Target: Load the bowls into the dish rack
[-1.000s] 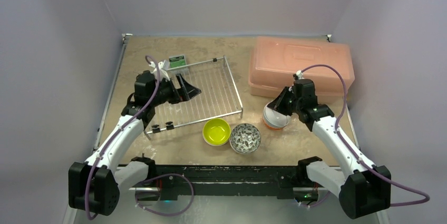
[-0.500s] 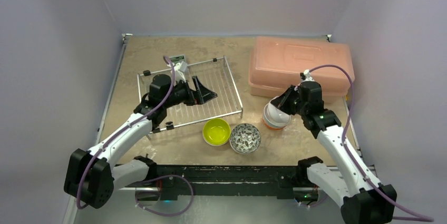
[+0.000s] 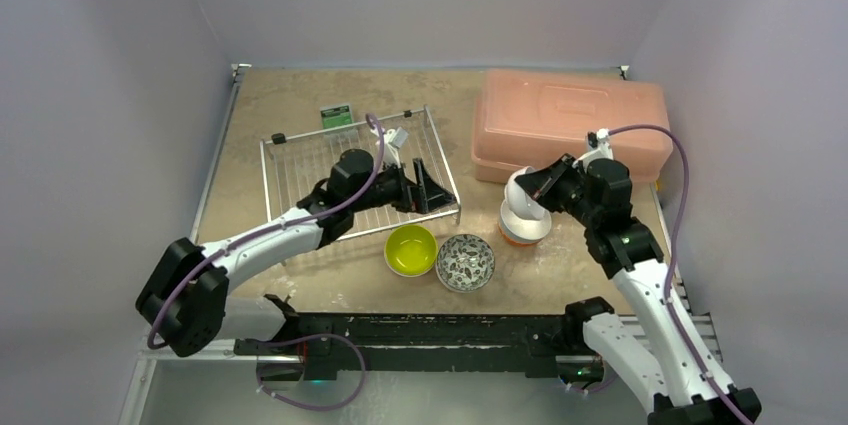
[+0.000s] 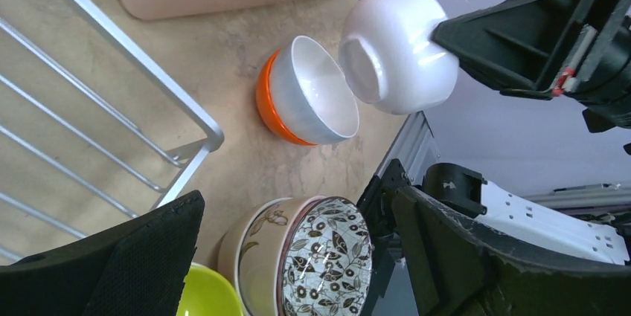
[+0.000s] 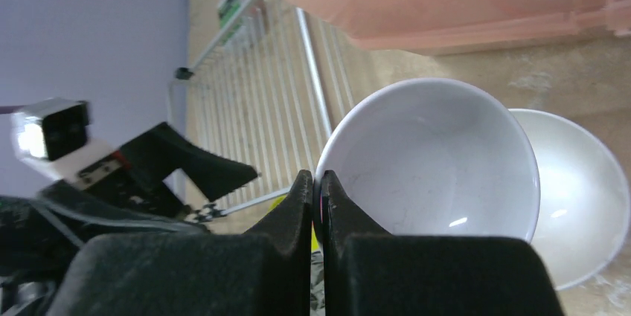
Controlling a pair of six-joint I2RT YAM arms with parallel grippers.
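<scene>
My right gripper [image 3: 538, 187] is shut on the rim of a white bowl [image 3: 519, 199], holding it tilted just above a second white bowl stacked in an orange bowl. In the right wrist view the jaws [image 5: 318, 186] pinch the white bowl's [image 5: 439, 160] wall, with the second white bowl's inside [image 5: 588, 189] below. A lime-green bowl [image 3: 411, 250] and a black-and-white patterned bowl [image 3: 465, 262] sit in front of the silver wire dish rack [image 3: 300, 175], which holds no bowls. My left gripper [image 3: 428, 189] hangs open over the rack's right end, holding nothing. Its camera shows the patterned bowl [image 4: 331, 260] between its fingers.
A pink translucent plastic box [image 3: 570, 123] stands at the back right, right behind the lifted bowl. A small green card [image 3: 337, 115] lies beyond the rack's far rail. The rack's right rail [image 4: 160, 85] runs close to the orange bowl [image 4: 271, 104].
My left arm has swung right across the rack to its right end. My right gripper has lifted and tilted the white bowl off the second white bowl.
</scene>
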